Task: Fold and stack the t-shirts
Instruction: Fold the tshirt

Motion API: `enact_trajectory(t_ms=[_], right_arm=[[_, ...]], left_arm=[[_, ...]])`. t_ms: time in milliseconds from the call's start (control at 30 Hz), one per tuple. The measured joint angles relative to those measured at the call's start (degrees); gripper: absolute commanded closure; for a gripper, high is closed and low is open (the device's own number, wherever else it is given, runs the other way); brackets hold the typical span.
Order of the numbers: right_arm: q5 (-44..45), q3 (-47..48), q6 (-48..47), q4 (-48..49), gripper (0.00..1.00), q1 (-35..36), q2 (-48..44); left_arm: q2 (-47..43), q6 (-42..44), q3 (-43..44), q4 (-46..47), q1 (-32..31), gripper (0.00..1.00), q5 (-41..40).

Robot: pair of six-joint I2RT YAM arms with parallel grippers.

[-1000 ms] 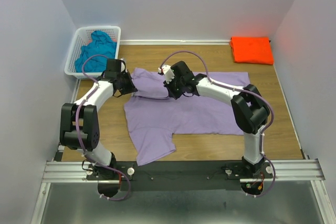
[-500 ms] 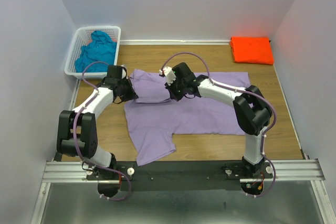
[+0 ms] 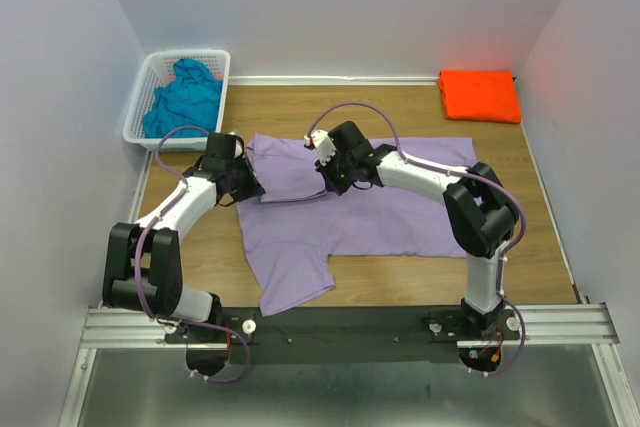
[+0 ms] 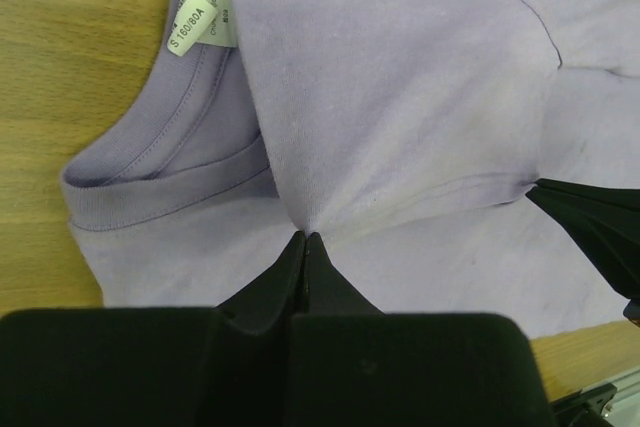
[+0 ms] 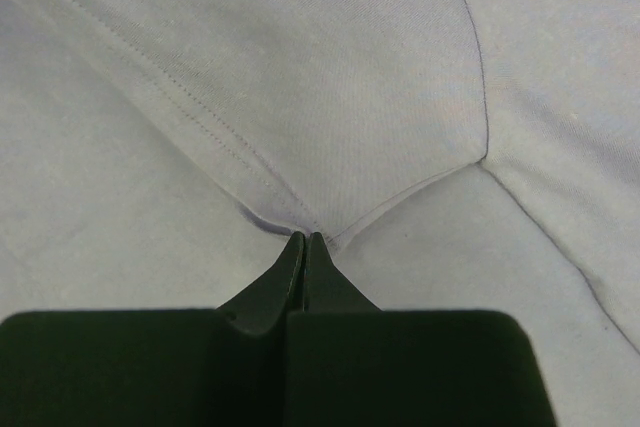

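Over the last second my left arm has drawn back slightly and the flap between the grippers has flattened. My left gripper [image 4: 303,237] and right gripper [image 5: 303,237] are each pinched tight on the fold of the lavender t-shirt [image 3: 390,212], which lies mid-table [image 3: 400,107]. There is bare wood beyond its far edge. The orange t-shirt [image 3: 480,95] lies folded at the far right, and the teal t-shirt [image 3: 185,97] is in the basket [image 3: 133,117].
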Motion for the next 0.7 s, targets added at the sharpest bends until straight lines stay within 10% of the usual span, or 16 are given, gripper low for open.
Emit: enact_trajectory(t_ms=[500,700], right_arm=[[0.1,-1.6,-0.6,-0.4,0.98,0.0,0.6],[0.6,-2.2,-1.0,-1.9,0.6,0.0,0.9]], left_arm=[[-2.0,-3.3,-6.8,3.1,-2.4,1.0,-1.9],[-2.0,-5.0,-10.0,5.0,-2.6,0.74,-1.9]])
